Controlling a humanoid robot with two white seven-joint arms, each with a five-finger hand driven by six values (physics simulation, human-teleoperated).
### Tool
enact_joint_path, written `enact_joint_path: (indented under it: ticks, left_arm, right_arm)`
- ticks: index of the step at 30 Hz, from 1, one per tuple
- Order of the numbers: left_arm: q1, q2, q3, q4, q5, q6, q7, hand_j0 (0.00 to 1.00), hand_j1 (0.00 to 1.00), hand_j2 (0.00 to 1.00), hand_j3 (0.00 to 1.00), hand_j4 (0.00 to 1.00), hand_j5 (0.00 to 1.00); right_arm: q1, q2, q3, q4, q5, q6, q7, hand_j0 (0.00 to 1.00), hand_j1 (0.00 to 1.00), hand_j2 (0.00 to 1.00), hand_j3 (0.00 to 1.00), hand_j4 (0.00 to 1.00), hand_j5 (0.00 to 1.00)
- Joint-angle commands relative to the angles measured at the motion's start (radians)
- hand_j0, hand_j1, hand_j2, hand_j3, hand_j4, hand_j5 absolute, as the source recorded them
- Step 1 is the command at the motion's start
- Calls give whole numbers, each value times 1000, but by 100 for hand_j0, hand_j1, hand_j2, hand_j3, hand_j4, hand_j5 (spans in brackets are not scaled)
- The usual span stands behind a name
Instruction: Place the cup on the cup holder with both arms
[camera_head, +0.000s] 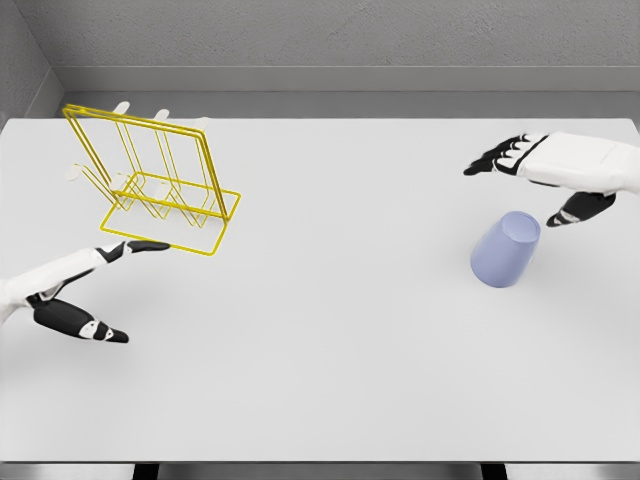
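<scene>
Head view: lilac cup (506, 251) upside down just below spread-fingered right hand (540, 165), untouched; left hand (75, 290) open beside yellow cup holder (160, 180).

I see a white counter (330, 350). On it: a yellow wire cup holder (160, 180) at the far left (upright, white pegs) and a lavender cup (505, 250) at the right, upside down.

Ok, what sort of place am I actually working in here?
Likely a bare simulated test bench, not a real kitchen: a plain white table against grey walls, holding only a yellow wire cup holder and a lilac cup.
</scene>
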Motion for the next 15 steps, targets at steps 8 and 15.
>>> enact_joint_path:
  ticks: [8, 15]
  left_arm:
    - [0, -5, 0, -4, 4, 2, 0, 100, 100, 100, 100, 100, 100]
    - [0, -5, -1, -4, 1, 2, 0, 100, 100, 100, 100, 100, 100]
  right_arm:
    - [49, -16, 24, 2, -4, -5, 0, 100, 100, 100, 100, 100, 100]
    - [41, 0, 105, 59, 1, 1, 0, 100, 100, 100, 100, 100, 100]
